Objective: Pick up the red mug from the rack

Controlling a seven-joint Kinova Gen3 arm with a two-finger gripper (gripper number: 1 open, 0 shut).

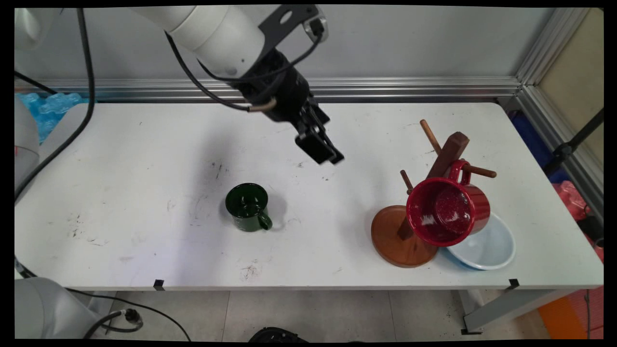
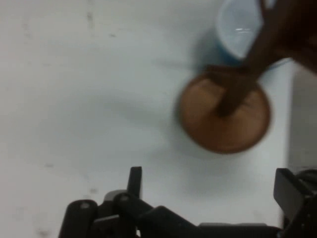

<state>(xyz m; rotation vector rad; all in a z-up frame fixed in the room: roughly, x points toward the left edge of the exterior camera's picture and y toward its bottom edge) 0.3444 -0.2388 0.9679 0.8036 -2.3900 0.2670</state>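
Your claw hangs open and empty above the bench, between green mug and mug tree

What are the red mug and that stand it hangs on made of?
The red mug looks like enamelled metal: glossy, with white speckles inside, though glazed ceramic is possible. The stand looks like wood: brown, with a round base, a slanted post and pegs, and a smooth finish.

mugs: two, a green mug and a red mug
mug rack: one
bowl: one, pale blue
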